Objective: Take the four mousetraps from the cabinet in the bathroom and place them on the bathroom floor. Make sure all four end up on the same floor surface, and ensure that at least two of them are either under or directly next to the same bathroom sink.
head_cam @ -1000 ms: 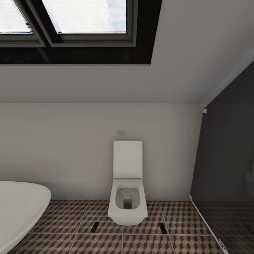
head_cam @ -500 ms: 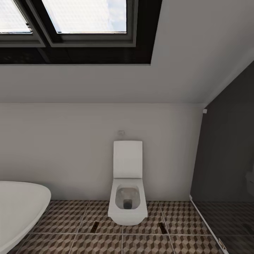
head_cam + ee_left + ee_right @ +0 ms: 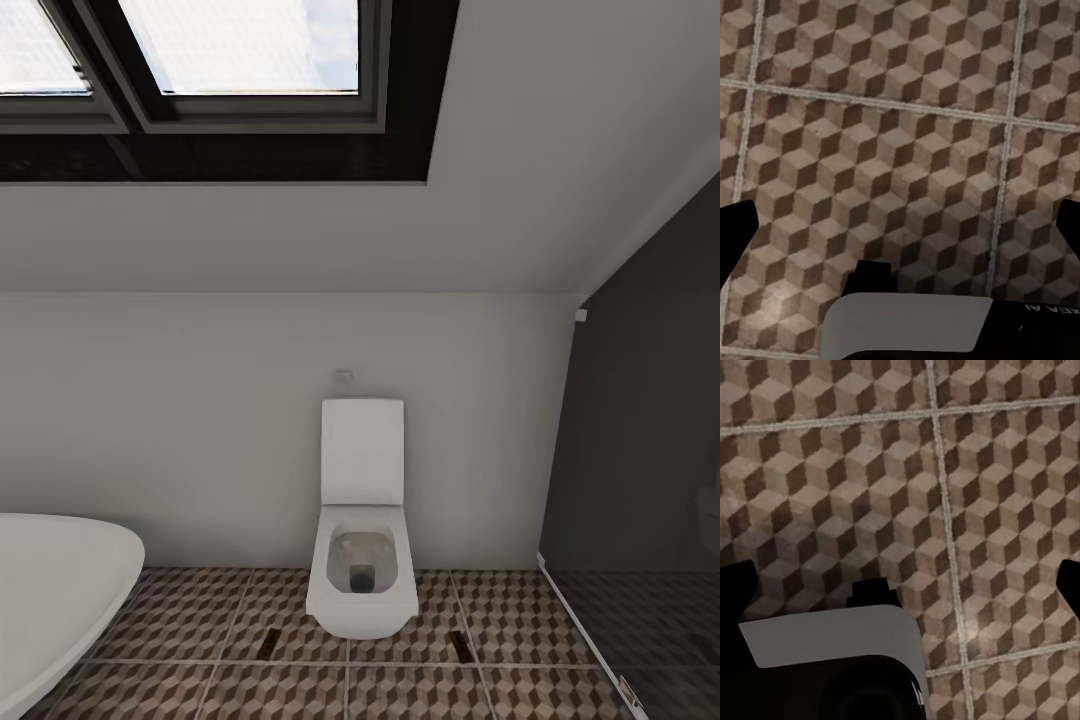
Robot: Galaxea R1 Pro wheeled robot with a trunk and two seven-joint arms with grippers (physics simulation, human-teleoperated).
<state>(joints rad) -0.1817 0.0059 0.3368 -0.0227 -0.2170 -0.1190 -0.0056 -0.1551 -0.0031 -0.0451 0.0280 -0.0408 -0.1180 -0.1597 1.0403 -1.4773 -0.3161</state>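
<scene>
A: Left to right in the head view, what shows?

B: The bathtub (image 3: 60,590) lower left, the toilet (image 3: 362,560) at centre, a dark glass screen (image 3: 640,480) at right, all on the bathroom floor (image 3: 520,620). Mousetraps lie on both sides of the toilet and by the screen; no cabinet here.

A: The grippers?

B: The left gripper (image 3: 900,225) and right gripper (image 3: 900,581) hang above the tiles, jaws spread, holding nothing.

A: Handling?

B: Likely light, stiff boards; pinch the long edges, clear of the spring.

Left gripper (image 3: 900,225): two black fingertips at the frame's lower left and lower right edges. Below centre, a light grey rounded shell joins a black housing carrying partial white lettering at lower right. Right gripper (image 3: 900,585): matching black fingertips, a grey curved shell over a black rounded body at lower left.
</scene>
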